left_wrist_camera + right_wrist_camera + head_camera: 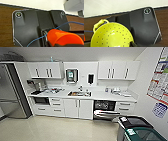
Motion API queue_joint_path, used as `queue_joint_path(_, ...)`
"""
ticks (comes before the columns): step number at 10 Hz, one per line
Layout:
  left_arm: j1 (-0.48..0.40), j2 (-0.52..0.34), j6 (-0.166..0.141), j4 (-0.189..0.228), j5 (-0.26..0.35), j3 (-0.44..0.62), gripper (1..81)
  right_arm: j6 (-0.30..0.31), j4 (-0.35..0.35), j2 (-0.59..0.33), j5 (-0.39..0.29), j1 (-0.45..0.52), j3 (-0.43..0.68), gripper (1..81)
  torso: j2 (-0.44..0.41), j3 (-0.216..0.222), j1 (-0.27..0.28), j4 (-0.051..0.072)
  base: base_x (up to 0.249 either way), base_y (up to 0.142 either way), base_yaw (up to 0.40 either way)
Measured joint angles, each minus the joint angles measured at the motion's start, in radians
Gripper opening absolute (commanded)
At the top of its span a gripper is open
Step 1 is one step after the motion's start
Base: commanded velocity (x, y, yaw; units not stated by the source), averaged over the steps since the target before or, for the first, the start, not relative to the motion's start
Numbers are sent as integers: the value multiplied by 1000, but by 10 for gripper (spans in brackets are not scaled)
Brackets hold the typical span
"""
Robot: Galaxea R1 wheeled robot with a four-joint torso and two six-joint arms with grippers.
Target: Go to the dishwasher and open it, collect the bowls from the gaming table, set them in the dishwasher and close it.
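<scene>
Below the counter [117,97], right of the sink [78,93], the dishwasher [105,109] stands open, ready for loading. Left pincer apparently carries an orange bowl [62,37], right a yellow perforated bowl [112,36]; finger state cannot be told.

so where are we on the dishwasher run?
Done: the dishwasher door is down, dark interior exposed. In hand: an orange bowl shows close in the left wrist view and a yellow perforated bowl in the right wrist view, so both look collected. Left: loading them and closing the door.
</scene>
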Motion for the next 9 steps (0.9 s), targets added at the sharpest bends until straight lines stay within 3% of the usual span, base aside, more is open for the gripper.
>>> queue_joint_path(9, 1, -1, 0, 0, 0, 0, 10, 0, 0, -9, 0, 0, 0, 10, 0, 0, 0, 0, 114, 0, 0)
